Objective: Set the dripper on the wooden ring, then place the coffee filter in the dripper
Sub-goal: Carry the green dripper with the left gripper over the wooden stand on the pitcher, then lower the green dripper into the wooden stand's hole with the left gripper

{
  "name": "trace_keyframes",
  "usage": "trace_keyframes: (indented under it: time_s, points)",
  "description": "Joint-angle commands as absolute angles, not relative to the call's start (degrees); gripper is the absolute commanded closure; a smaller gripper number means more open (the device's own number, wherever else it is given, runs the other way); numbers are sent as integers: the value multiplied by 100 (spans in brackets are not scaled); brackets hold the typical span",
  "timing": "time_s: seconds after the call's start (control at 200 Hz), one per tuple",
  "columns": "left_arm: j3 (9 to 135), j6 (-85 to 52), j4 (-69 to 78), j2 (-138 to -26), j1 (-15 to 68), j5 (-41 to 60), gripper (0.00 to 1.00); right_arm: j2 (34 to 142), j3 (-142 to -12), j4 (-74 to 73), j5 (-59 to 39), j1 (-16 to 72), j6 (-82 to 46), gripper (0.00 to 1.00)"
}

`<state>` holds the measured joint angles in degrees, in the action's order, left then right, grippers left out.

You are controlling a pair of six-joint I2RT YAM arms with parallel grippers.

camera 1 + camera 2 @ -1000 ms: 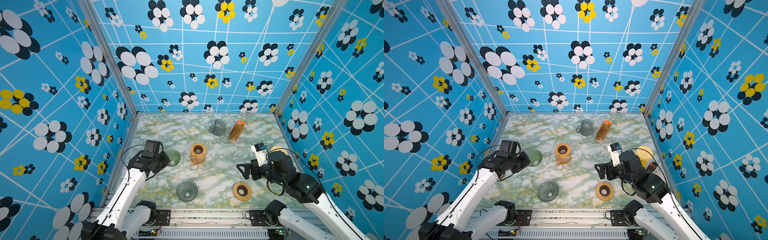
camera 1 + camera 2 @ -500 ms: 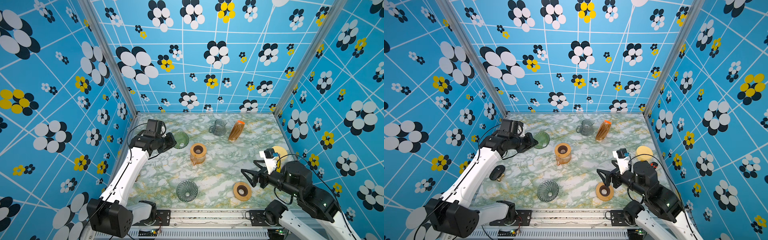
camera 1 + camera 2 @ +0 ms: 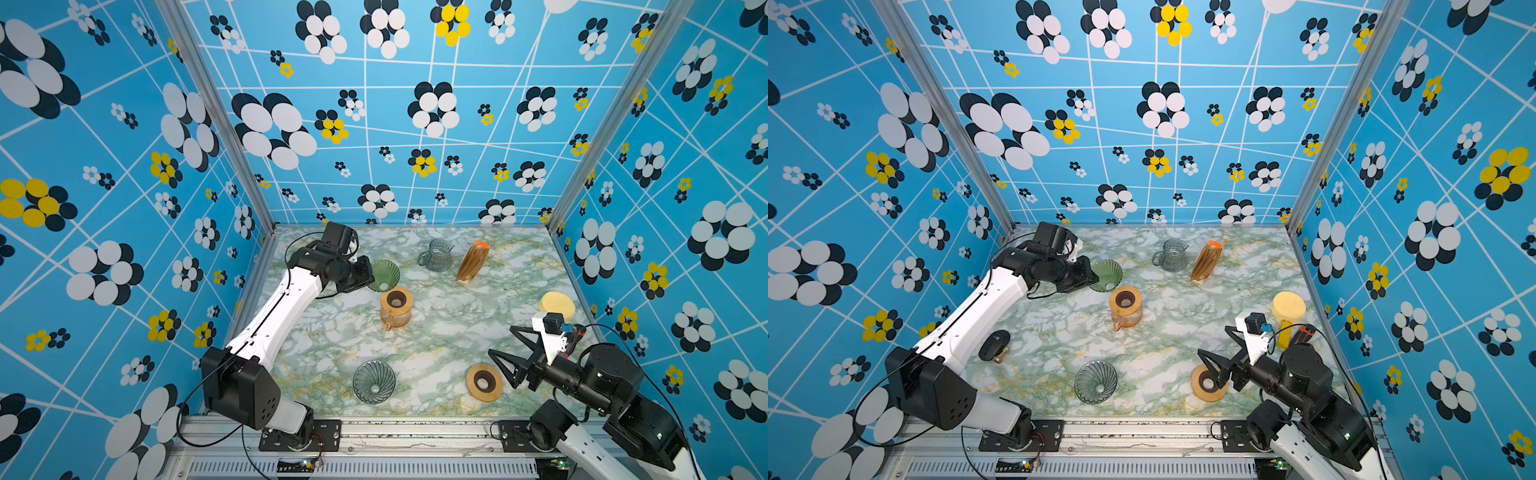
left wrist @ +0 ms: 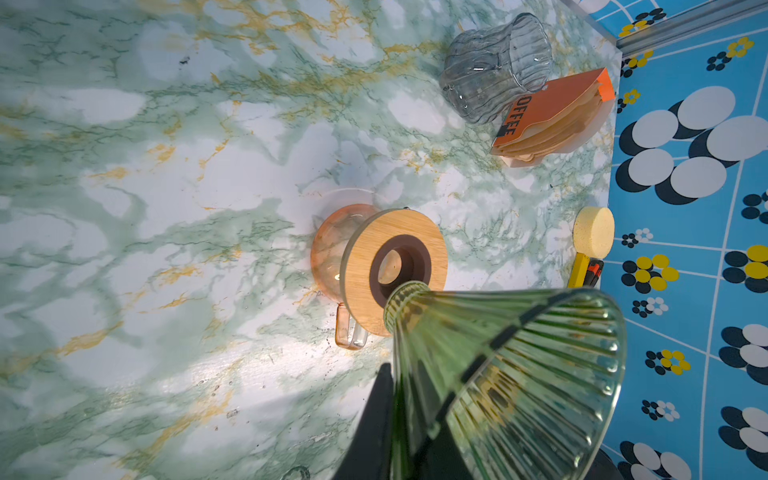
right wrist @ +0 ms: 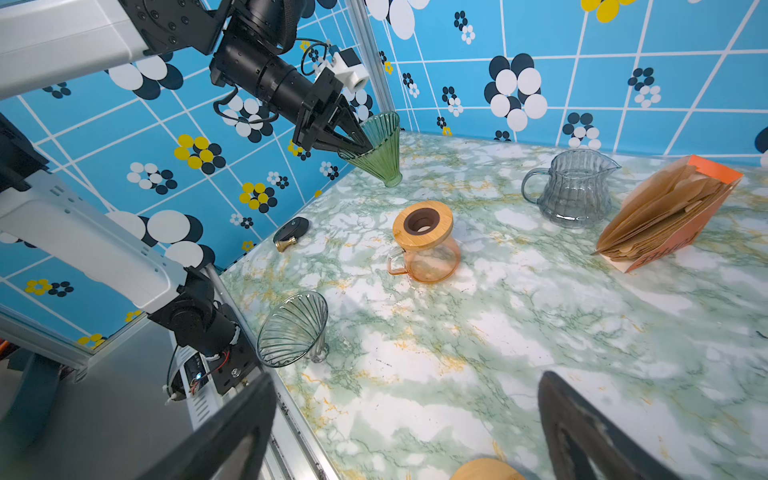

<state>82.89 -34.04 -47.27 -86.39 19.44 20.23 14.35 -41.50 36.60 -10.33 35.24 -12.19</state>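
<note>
1. Counting drippers gave two, both ribbed glass cones. The green dripper (image 5: 380, 145) was pinched by its rim in the left gripper (image 5: 359, 144), jaws almost closed on the glass, held up near the amber jug (image 5: 432, 259). The grey dripper (image 5: 293, 328) lay on its side near the front of the marble-look table (image 3: 436, 340).
2. Jugs, two as well. The amber jug was smooth see-through glass with a handle; the grey jug (image 5: 575, 191) was fluted glass with a spout, at the back.
3. Wooden rings, also two: flat round discs with a dark hole. The top ring (image 4: 361, 257) capped the amber jug, and the loose ring (image 3: 484, 397) lay flat near the right gripper (image 3: 500, 340).
4. Filters: one orange card holder (image 4: 552, 104) stuffed with brown paper filters (image 5: 660, 208), too many to count. It leaned at the back just beside the grey jug, well apart from both drippers.
5. That right gripper was spread wide with nothing in it, front right.
6. Singles: one pale speckled yellow disc (image 3: 1288, 306), one black knob (image 3: 994, 345) with a brassy stub.
</note>
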Motion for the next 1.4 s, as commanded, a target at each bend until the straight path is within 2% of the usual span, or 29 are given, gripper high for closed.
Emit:
trace_keyframes:
  time_s: [0.0, 0.265, 0.62, 1.395]
  points:
    - [8700, -3299, -4998, -8883, 2038, 2174, 88, 1358, -4066, 3628, -871, 3566, -1131, 1]
    - [9090, -3208, -5369, -9395, 2206, 2368, 88, 1345, -4056, 3663, -766, 3569, -1153, 1]
    - [8952, -3275, -5036, -9716, 2346, 2486, 88, 1435, -4057, 3680, -756, 3564, -1169, 0]
    - [8868, -3164, -4948, -10038, 2421, 1942, 89, 1477, -4060, 3707, -739, 3566, -1178, 1]
